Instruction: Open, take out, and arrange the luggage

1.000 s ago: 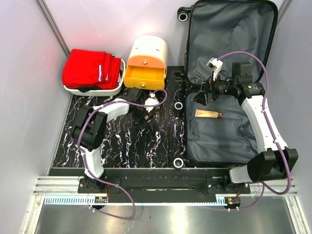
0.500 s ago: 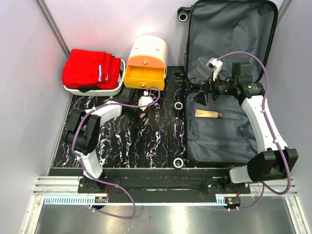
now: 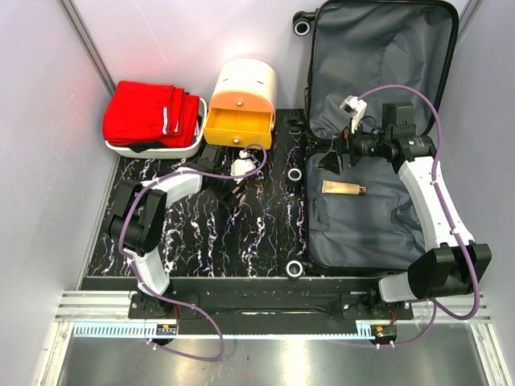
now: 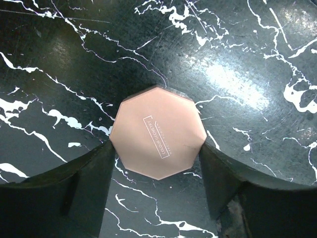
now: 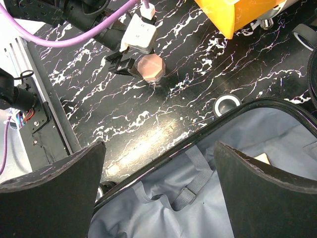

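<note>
Status: the luggage (image 3: 362, 225) lies open on the right of the bench (image 3: 201, 241), so you can tick off step one. Unpacking looks part done, and arranging is the step in hand.

Left side, near: your left jaws straddle a pink octagonal compact (image 4: 157, 130) standing on the bench. Both fingers (image 4: 94, 178) meet its flanks in the wrist view. Whether they pinch it or merely rest against it, you cannot tell. These jaws are well apart from the luggage, to the left of its wheeled edge.

Right side, near: the near half shows grey lining with a tan tube (image 3: 344, 188) lying on it. In my judgement that item is left to take out, and the pockets may hide more.

Right jaws: spread wide with nothing between them, over the luggage's left rim just beyond the tube. A lining strap (image 5: 185, 191) sits directly beneath.

Farther: a cream-and-orange cylindrical box (image 3: 241, 100) sits just beyond the left jaws. To its left, a white tray (image 3: 153, 150) carries folded red clothes (image 3: 149, 112).

Farthest: the luggage's lid half lies lining up, with no loose item showing on it.
</note>
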### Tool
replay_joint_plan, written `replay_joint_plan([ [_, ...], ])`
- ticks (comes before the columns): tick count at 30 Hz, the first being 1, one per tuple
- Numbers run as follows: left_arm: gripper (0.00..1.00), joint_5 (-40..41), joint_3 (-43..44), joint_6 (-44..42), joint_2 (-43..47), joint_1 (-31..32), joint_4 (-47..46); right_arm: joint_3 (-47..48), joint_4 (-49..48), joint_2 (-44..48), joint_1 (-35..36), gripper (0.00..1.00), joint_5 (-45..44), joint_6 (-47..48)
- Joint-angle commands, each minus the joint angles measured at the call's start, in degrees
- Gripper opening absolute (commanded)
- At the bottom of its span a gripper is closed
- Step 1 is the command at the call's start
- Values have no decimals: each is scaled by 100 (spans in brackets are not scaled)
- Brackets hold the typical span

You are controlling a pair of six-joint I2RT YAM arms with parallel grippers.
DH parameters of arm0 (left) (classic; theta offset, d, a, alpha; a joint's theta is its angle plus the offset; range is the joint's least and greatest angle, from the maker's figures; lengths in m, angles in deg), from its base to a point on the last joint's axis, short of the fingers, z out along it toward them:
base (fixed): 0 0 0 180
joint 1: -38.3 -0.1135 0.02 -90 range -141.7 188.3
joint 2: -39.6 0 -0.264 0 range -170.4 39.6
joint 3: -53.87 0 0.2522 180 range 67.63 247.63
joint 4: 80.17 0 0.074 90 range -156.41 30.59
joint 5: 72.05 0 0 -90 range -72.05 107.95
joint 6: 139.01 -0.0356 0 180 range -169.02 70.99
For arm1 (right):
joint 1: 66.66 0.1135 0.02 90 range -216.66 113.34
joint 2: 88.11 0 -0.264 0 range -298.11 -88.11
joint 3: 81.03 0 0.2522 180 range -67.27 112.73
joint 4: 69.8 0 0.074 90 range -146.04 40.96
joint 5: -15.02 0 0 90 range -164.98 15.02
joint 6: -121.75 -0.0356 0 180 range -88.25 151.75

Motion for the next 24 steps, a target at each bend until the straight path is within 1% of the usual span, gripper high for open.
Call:
replay_joint_plan([
  [1,67,-199,-48,-81,334,10,-232,67,-137,-22,37,100,114,68],
  [2,64,-216,-22,-29,396,2,-223,67,-128,-22,37,100,114,59],
  [3,56,-225,4,24,475,1,-188,67,-128,-13,37,100,97,59],
  [5,49,-348,196,251,730,10,-66,50,-120,4,28,100,97,68],
  [6,42,-409,293,340,818,10,118,32,-120,31,28,100,97,59],
  [8,38,-603,601,681,1082,1,259,14,-120,40,37,100,79,50],
  [12,36,-770,1409,1351,1346,-16,681,-3,-111,66,28,100,70,24],
  [14,34,-674,1892,1727,1329,-104,638,-3,-120,66,28,100,53,15],
  [17,34,-385,2595,2010,1005,-279,515,-21,-111,84,37,100,35,7],
  [19,34,-139,3095,2055,627,-367,471,-21,-120,92,28,100,18,15],
  [22,34,55,3509,2107,178,-499,226,-12,-111,127,37,100,-44,24],
  [24,34,47,3729,2222,-163,-570,128,-29,-111,154,37,100,-97,50],
])
